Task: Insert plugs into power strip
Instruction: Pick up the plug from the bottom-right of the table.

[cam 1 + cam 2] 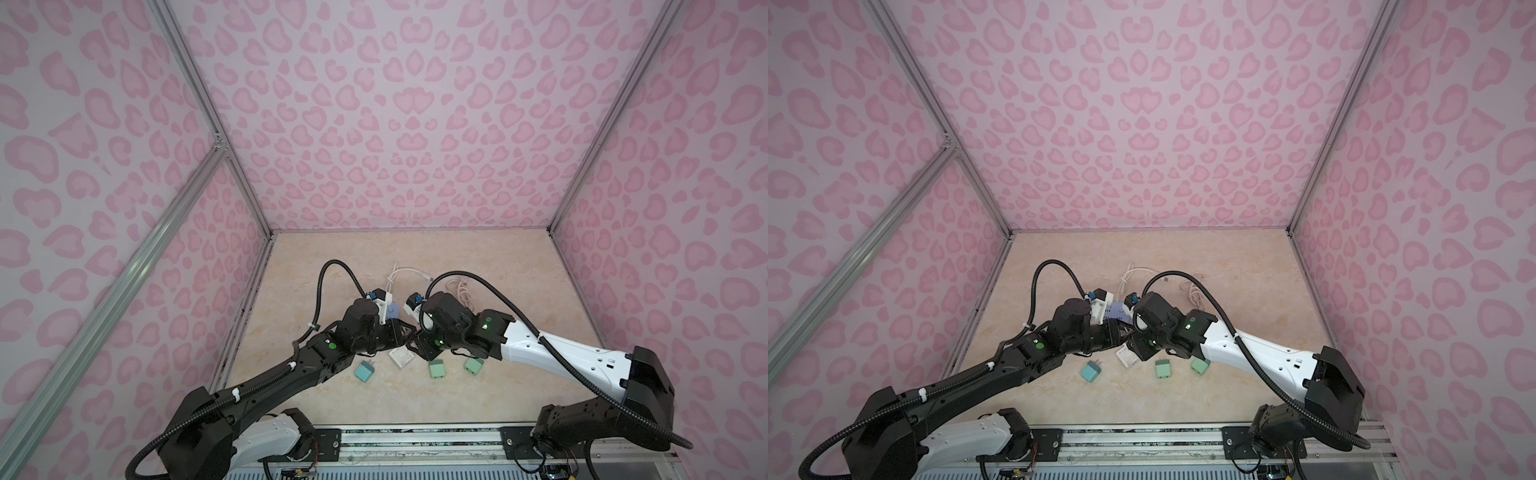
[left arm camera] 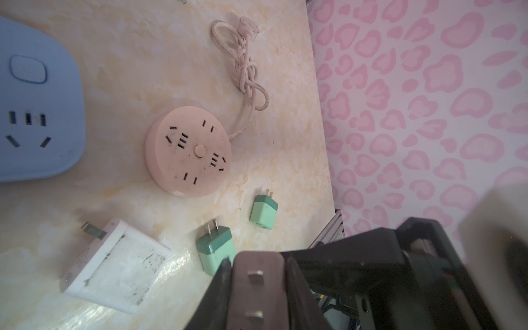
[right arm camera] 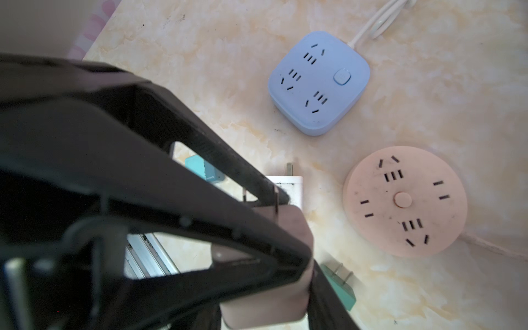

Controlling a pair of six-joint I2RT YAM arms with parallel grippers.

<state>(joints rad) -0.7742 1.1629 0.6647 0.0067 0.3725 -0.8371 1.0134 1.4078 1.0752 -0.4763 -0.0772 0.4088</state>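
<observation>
Nearest the base, four plugs lie loose on the marbled tabletop (image 1: 415,399). They are the teal plug (image 1: 364,370), the white square plug (image 1: 401,356), a mint plug (image 1: 436,369) and a second mint plug (image 1: 473,365). All lie flat with their prongs pointing sideways.

Just above the white one, the two arms meet tip to tip. The left gripper (image 2: 257,261) is clamped on the pinkish-tan plug (image 2: 257,297). Its fingers (image 2: 221,285) sit either side of the body, and both prongs face the left wrist camera. The right gripper (image 1: 415,343) is at the same plug. Its fingers flank the other end in the right wrist view, but I cannot tell whether they press on it or stand clear.

Beyond lie the blue square power strip (image 3: 318,83) and the pink round power strip (image 3: 404,203), near each other. Every slot that shows is bare. Farthest out are the white cord (image 1: 399,274) and the knotted pink cord (image 2: 245,65).

Judged step: a hand-to-hand pass of the first plug, probably to re-seat the grip (none of the five is in yet).

Next move, as I read it:
- The right arm backs clear.
- The left arm turns the plug so its prongs point down.
- It carries the plug over a two-slot pair, squares the prongs to the slots and presses straight in.
- Neither strip is held down, so the free arm may need to steady one.
</observation>
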